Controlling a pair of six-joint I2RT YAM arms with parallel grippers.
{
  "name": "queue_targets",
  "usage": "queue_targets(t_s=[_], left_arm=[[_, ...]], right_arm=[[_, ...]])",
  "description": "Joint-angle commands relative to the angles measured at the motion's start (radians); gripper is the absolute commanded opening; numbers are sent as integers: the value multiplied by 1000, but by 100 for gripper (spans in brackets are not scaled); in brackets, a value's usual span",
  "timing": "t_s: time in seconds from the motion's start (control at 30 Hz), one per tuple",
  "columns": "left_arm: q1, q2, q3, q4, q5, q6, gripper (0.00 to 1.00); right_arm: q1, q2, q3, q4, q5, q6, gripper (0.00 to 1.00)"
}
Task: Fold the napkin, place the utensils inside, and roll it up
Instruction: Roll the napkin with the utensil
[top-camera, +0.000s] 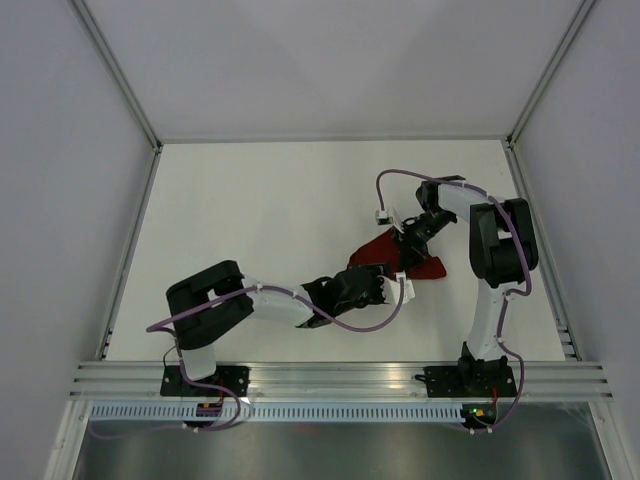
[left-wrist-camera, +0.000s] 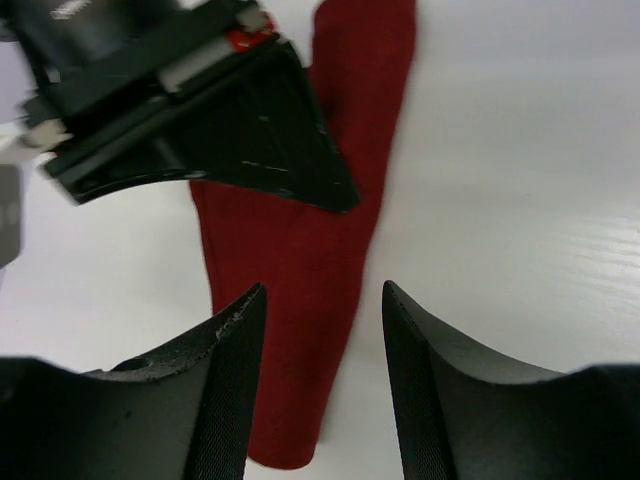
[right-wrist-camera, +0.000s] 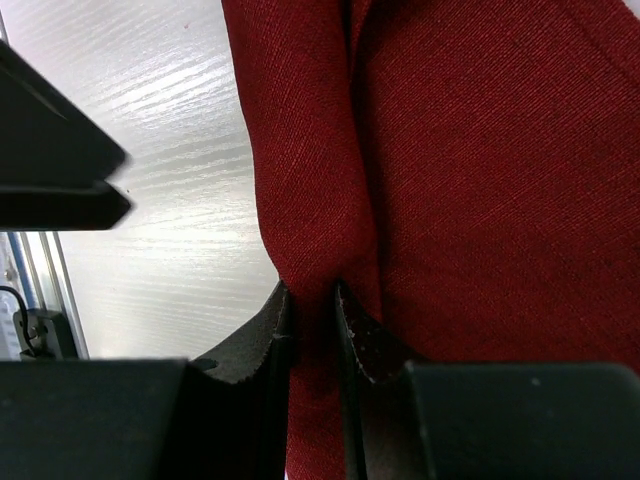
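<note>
no readable text, labels, numbers

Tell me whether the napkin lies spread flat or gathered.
Partly gathered, not fully spread: the napkin lies as a broad, partly folded piece, one fold pinched in the right pincer.

High rear overview; two close wrist views, likely same napkin (top-camera: 378, 247)

Napkin (right-wrist-camera: 480, 150): plain dark red, fine weave, no pattern. Table (top-camera: 250, 220): white, faint grain streaks. Left gripper (left-wrist-camera: 325, 290), right gripper (right-wrist-camera: 312, 295): black. Arms (top-camera: 483, 315): white and black. Cables (top-camera: 405, 172): purple. Walls (top-camera: 330, 60), upper frame: pale grey.
</note>
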Motion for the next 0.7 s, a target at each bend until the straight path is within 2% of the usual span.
queue_targets(t_s=[0.0, 0.37, 0.5, 0.67], left_arm=[[-16, 60, 67, -13, -2, 173, 56], [-13, 215, 140, 32, -3, 288, 59], [-4, 249, 168, 3, 1, 298, 59], [25, 262, 199, -62, 24, 293, 50]], right_arm=[[6, 72, 6, -17, 21, -38, 6], [6, 90, 36, -15, 32, -11, 5], [6, 92, 39, -15, 32, -11, 5], [6, 86, 30, -5, 38, -8, 4]])
